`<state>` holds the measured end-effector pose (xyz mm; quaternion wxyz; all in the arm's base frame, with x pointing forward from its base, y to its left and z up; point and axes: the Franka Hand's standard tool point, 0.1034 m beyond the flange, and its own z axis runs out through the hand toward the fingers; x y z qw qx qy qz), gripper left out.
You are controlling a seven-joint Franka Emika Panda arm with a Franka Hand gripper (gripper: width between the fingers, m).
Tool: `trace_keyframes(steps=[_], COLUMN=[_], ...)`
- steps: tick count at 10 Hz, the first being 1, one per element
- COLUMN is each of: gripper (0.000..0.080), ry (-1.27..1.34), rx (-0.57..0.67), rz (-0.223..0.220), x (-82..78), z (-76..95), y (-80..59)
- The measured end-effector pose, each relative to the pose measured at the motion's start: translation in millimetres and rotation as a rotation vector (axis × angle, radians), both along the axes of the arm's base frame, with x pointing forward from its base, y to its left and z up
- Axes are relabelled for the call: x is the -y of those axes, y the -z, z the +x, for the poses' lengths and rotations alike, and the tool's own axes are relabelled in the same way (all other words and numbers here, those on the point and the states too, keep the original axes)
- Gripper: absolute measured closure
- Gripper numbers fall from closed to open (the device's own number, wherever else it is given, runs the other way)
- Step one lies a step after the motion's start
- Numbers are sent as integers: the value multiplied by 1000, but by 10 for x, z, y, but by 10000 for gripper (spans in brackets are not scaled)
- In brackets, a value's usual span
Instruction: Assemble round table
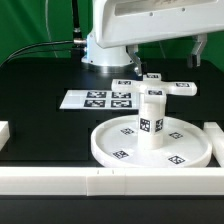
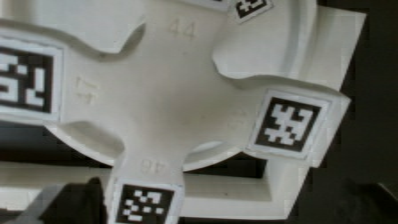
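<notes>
The large round disc [image 1: 120, 143] lies flat near the front of the table. The short post [image 1: 151, 118] stands upright on its middle, with a tag on its side. The cross-shaped piece [image 1: 168, 88] rests on top of the post, toward the exterior view's right. My gripper [image 1: 142, 70] hangs low over the cross's near arm, and its fingers are hard to make out in the exterior view. In the wrist view the cross-shaped piece [image 2: 169, 100] fills the picture from close up, with tags on its arms. The dark fingertips show in the bottom corners there.
The marker board [image 1: 105, 98] lies flat behind the disc on the exterior view's left. White border rails run along the front [image 1: 110, 181], left [image 1: 4, 134] and right [image 1: 214, 135]. The robot's base [image 1: 105, 50] stands at the back.
</notes>
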<state>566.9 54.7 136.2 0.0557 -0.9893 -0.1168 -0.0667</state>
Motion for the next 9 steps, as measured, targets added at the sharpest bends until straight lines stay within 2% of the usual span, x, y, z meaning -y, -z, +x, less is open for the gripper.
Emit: trace_keyframes(steps=[2, 5, 9], gripper=[150, 150, 150], ry=[-186, -350, -384], rx=[26, 45, 21], rz=[-32, -53, -57], x=[24, 36, 81], z=[7, 5, -15], y=[9, 14, 19])
